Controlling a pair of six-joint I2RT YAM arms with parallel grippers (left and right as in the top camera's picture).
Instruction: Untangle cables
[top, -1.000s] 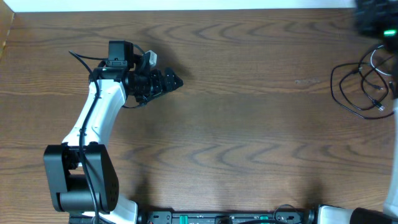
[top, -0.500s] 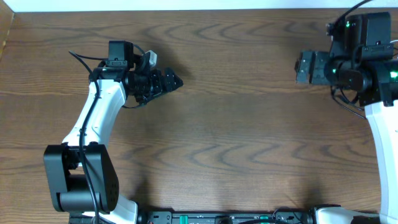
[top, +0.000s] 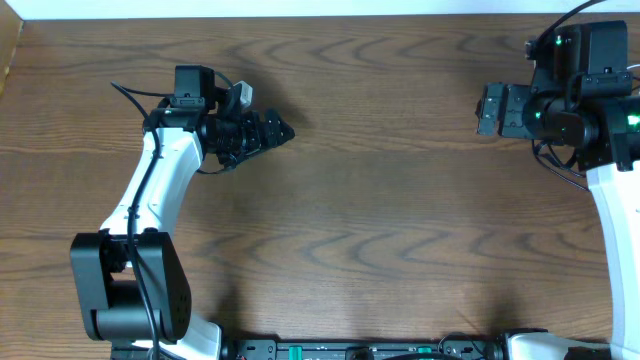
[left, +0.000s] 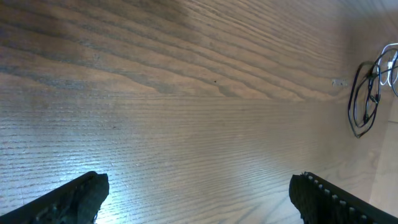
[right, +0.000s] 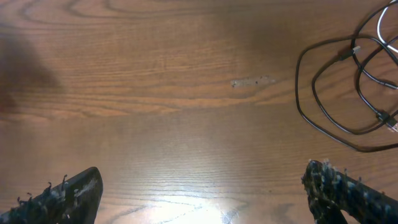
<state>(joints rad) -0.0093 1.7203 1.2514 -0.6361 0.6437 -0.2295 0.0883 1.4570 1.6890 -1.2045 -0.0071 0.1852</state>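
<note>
Right end effector (top: 487, 108) has swung in, open, near thin tangled black and white cables (right: 356, 51); left end effector (top: 281, 130) open too.

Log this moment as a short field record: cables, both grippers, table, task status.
cables: black cable and white cable looped together, lying on the table's right side
left gripper: open, empty, over bare wood, far from the tangle
right gripper: open, empty, above the table beside the tangle, not touching it
table: brown wood grain
task status: cables not yet separated
</note>
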